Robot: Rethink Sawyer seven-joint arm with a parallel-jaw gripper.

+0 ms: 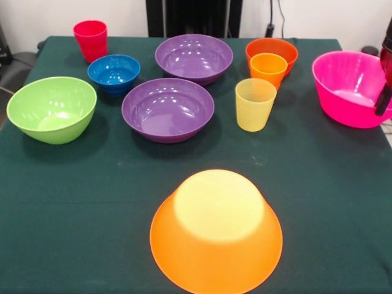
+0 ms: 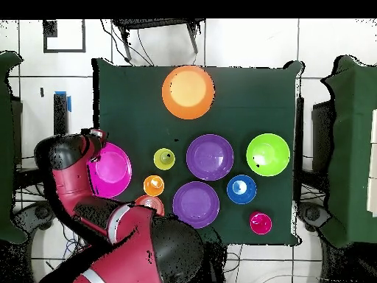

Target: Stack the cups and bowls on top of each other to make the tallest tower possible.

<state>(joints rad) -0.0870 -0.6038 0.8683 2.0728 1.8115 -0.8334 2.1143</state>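
The large orange bowl [image 1: 215,236] lies upside down, alone at the table's near edge; it also shows in the overhead view [image 2: 188,91]. The two purple bowls [image 1: 168,109] [image 1: 193,57], lime green bowl [image 1: 52,108], small blue bowl [image 1: 114,73] and pink bowl [image 1: 346,79] stand upright and apart. The red cup [image 1: 90,40] stands far left. The translucent yellow cup [image 1: 255,104] stands alone. The orange-yellow cup [image 1: 268,68] stands just in front of the red-orange bowl [image 1: 272,48]. My gripper [image 1: 386,86] hangs at the pink bowl's right rim, mostly out of frame.
The dark green cloth [image 1: 79,202] covers the table. In the overhead view my red arm [image 2: 70,166] bends over the table's left edge beside the pink bowl [image 2: 110,171] and partly hides the red-orange bowl [image 2: 147,200]. Chairs stand round the table.
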